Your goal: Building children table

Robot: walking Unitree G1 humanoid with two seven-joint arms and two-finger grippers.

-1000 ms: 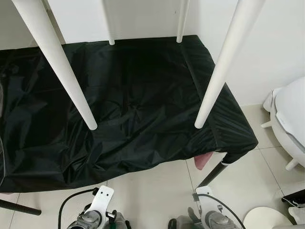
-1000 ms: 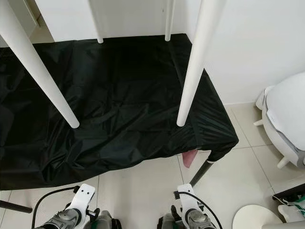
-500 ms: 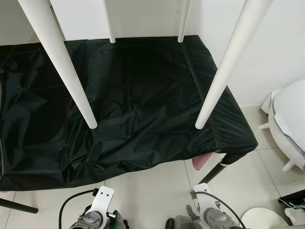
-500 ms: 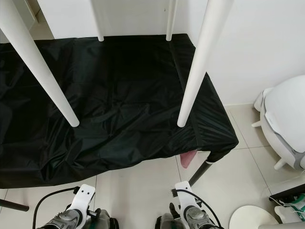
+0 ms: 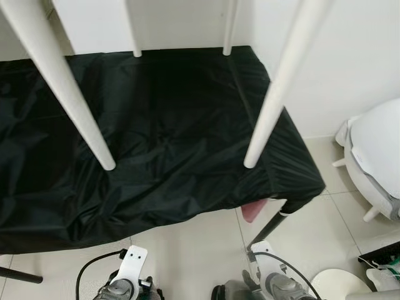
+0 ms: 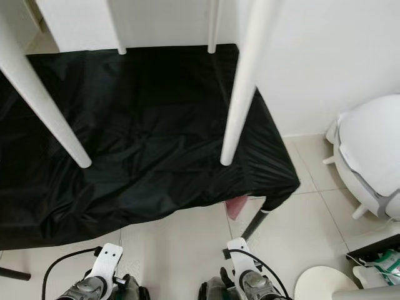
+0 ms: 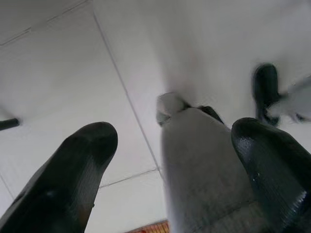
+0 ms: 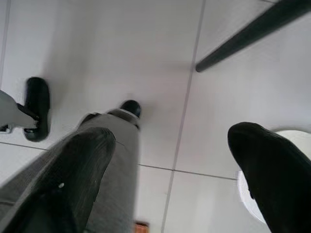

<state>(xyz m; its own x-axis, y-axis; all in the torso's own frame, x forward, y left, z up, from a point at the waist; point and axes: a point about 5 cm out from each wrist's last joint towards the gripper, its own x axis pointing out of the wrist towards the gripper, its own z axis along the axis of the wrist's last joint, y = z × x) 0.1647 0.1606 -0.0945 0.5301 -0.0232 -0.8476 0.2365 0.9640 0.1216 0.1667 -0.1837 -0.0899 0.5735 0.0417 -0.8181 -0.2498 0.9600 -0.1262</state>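
- A black sheet (image 5: 156,144), wrinkled, covers a low frame set against the white wall (image 5: 350,56).
- Something pink (image 5: 253,211) shows under the sheet's near right corner.
- A white rounded object (image 5: 375,156) stands on the tiled floor (image 5: 187,250) to the right.

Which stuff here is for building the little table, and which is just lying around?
For the table:
near white table legs
far white table legs

Just lying around:
black cover sheet
pink thing under its edge
white rounded object
white round disc on the floor
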